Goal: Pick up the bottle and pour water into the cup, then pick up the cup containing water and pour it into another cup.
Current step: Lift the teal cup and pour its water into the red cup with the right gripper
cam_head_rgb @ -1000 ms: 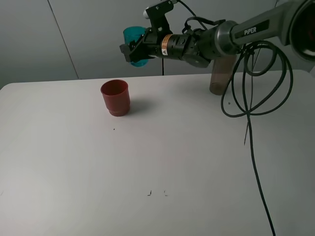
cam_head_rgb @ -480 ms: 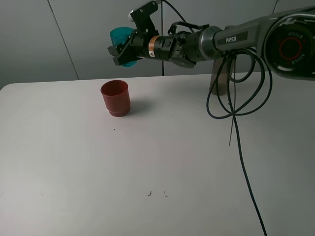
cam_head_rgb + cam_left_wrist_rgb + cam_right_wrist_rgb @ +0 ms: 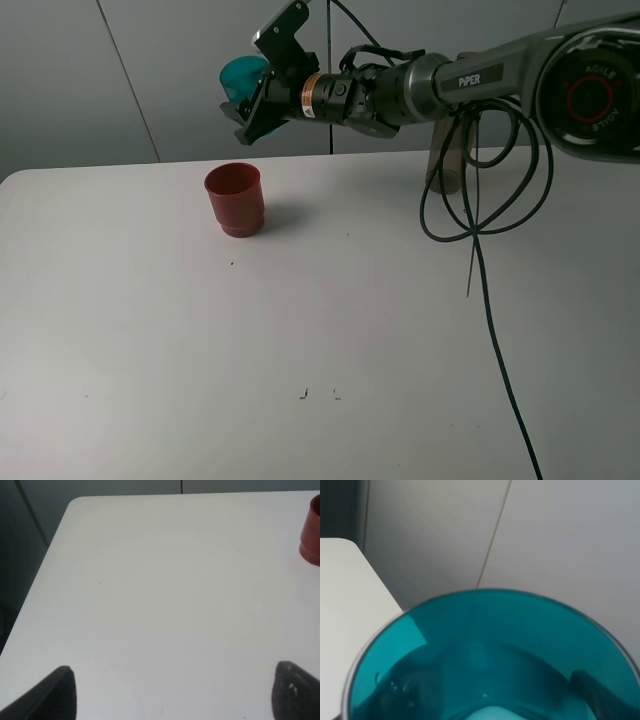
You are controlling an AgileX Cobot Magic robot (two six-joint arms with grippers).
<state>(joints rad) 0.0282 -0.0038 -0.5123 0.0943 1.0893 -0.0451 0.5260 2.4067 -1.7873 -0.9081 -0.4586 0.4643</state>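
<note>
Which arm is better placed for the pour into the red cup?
Right. The right pincer grips the teal cup, raised near the red cup. The left pincer is open, empty, low over the table.

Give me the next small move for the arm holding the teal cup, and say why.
Probably tip the teal cup a little more, rim toward the red cup. The right hand holds it tilted in the air above the upright red cup, water shows inside, and no stream is visible. Whether it sits squarely over the red cup's mouth is hard to tell.
</note>
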